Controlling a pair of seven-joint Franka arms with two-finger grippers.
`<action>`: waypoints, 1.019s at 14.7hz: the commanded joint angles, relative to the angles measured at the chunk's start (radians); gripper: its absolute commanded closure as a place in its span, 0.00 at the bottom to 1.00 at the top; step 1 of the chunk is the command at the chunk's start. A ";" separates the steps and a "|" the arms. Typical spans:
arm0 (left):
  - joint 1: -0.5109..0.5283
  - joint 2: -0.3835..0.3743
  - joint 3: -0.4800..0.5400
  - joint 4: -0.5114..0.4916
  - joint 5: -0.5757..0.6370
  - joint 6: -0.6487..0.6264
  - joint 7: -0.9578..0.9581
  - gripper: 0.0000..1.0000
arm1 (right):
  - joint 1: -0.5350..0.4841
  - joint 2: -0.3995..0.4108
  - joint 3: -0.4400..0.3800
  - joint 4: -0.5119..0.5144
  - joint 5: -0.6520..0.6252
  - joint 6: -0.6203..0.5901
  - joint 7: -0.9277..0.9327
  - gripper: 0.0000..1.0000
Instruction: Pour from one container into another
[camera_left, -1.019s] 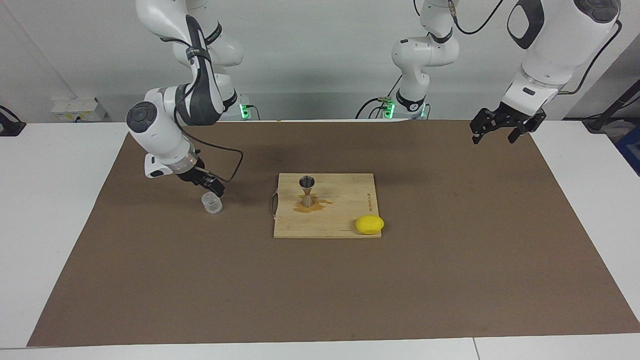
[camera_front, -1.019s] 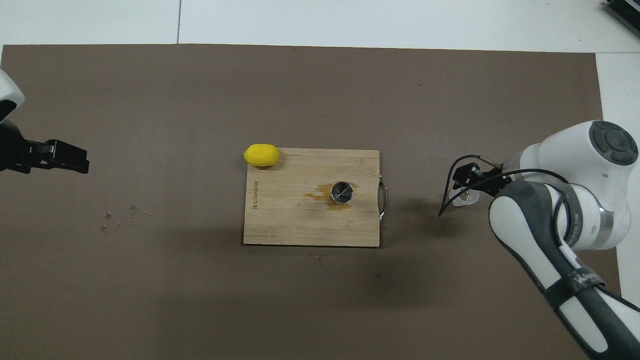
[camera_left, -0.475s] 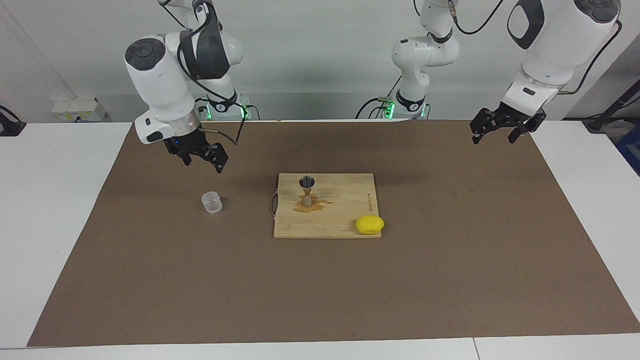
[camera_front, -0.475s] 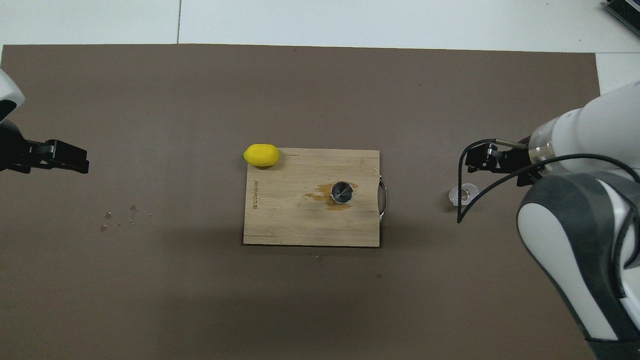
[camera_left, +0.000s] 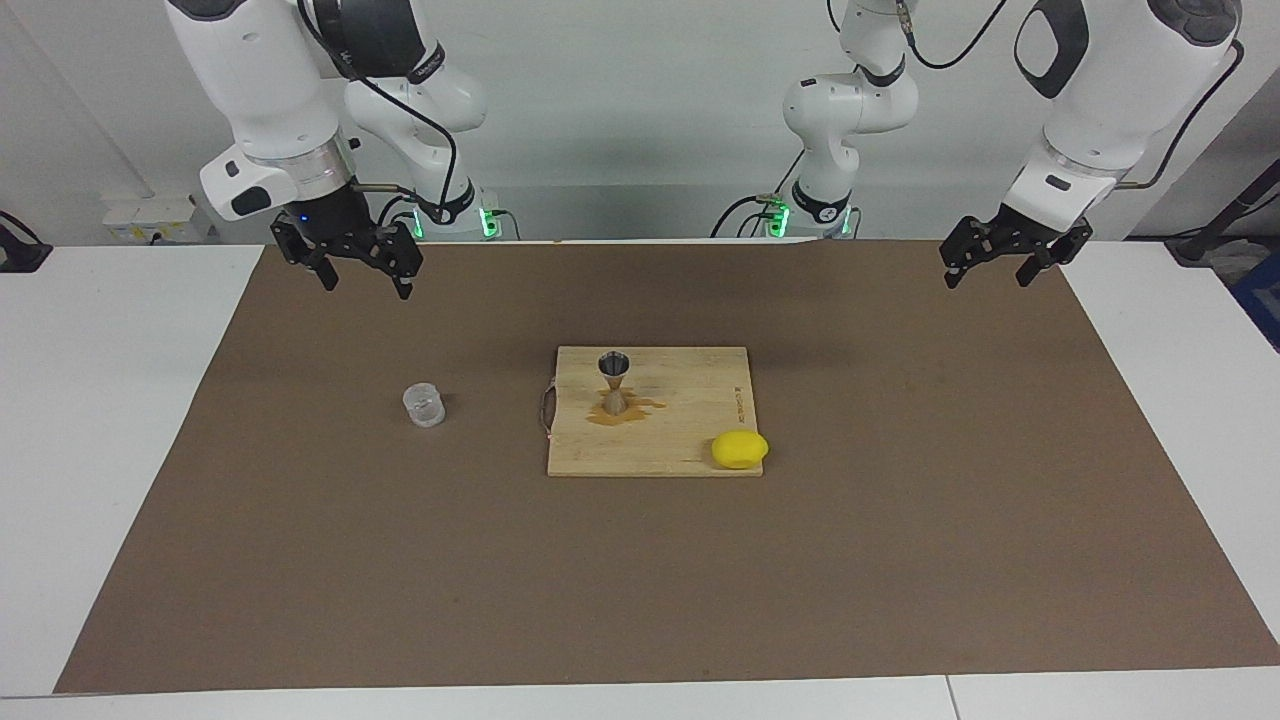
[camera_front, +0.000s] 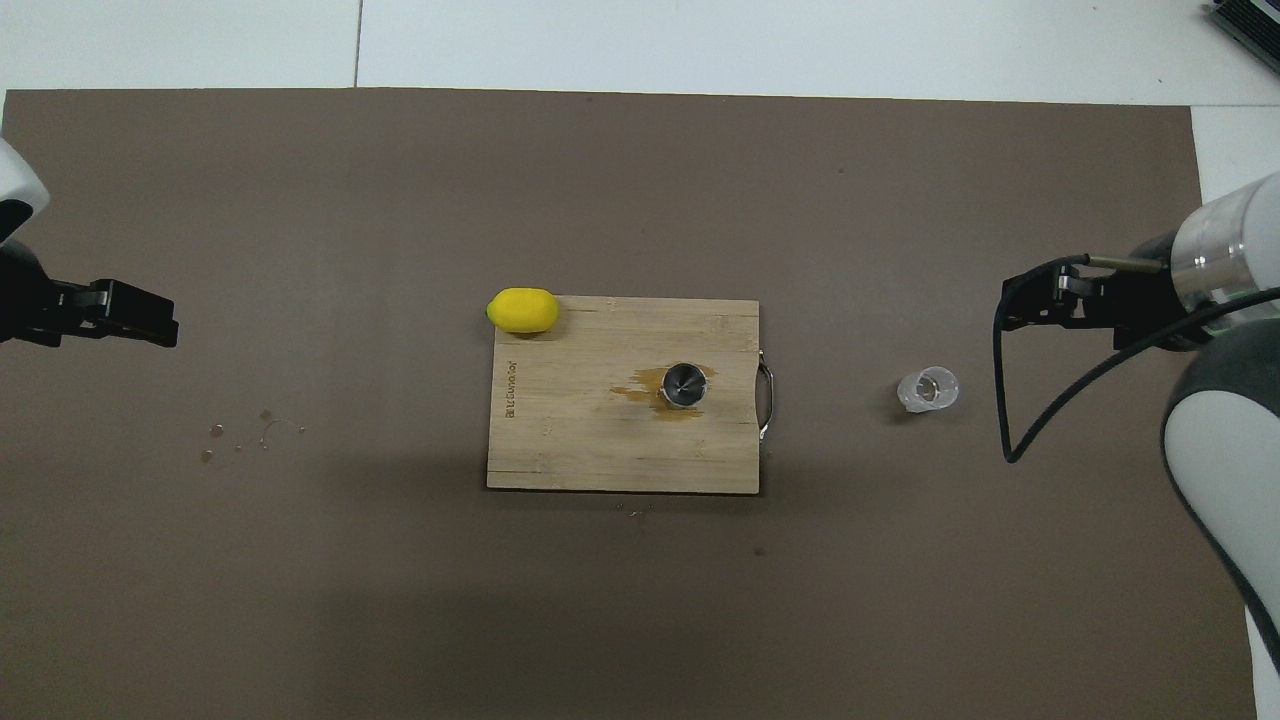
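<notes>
Clear cup (camera_left: 424, 406) stood upright on the mat below the raised right gripper (camera_left: 363, 277), jaws spread, empty. Jigger (camera_left: 614, 383) sat on the board. Left gripper (camera_left: 986, 269) waited, open.

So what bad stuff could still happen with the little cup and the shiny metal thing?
The metal jigger stands on its narrow foot on the cutting board, in a brown puddle, so a nudge might tip it. The puddle might also spread toward the lemon at the board's corner. The clear cup stands alone on the mat and is hard to see. Both the right gripper and left gripper hang open, holding nothing.
</notes>
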 joint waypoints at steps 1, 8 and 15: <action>-0.006 -0.018 0.008 -0.015 -0.010 -0.004 -0.001 0.00 | -0.007 -0.019 0.008 -0.034 -0.026 -0.016 -0.048 0.01; -0.004 -0.018 0.008 -0.015 -0.010 -0.004 -0.001 0.00 | -0.017 -0.043 0.008 -0.083 -0.032 0.001 -0.119 0.01; -0.004 -0.018 0.008 -0.015 -0.010 -0.004 -0.001 0.00 | -0.017 -0.042 0.008 -0.078 -0.032 0.001 -0.126 0.00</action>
